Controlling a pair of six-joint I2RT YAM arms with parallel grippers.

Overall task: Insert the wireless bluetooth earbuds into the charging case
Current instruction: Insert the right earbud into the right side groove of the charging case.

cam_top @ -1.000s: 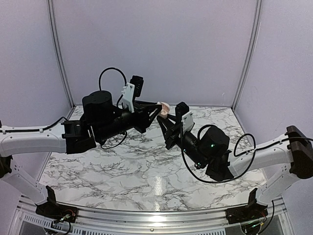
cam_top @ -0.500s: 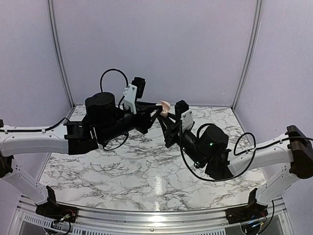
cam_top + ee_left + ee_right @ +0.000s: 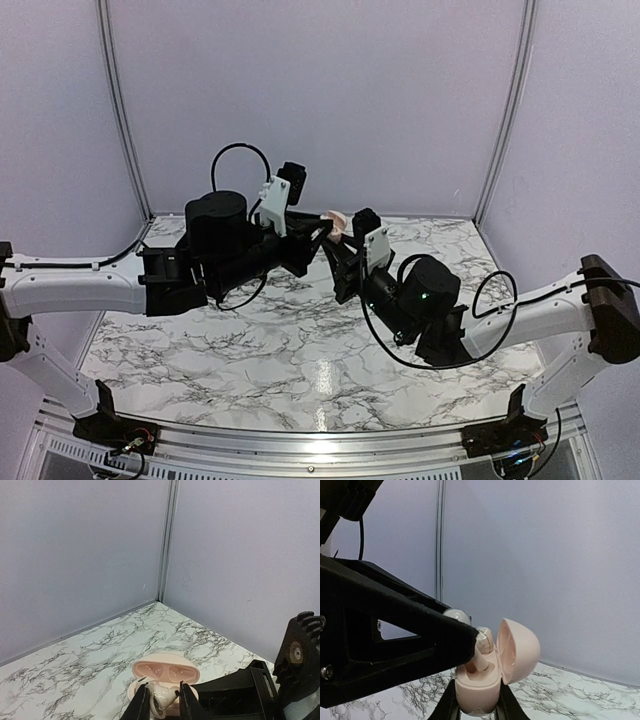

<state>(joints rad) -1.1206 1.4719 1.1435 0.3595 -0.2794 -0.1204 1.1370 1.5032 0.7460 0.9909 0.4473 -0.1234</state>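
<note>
Left pincer (image 3: 163,687), pinched narrow on a pale earbud (image 3: 162,696), has nudged in this last second; open case (image 3: 519,650) sits clamped in the right pincer (image 3: 476,702) just beyond its tips, so bud's at the socket, looks unseated.

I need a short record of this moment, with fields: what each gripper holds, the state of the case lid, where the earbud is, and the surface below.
left gripper: shut on a pale earbud
right gripper: shut on the charging case, gripping its lower body
lid: open, swung back on its hinge
earbud position: at the open top of the case, apparently entering a socket, not fully seated
second earbud: cannot tell
height: both grippers meet in the air above the table
table: white marble pattern
</note>
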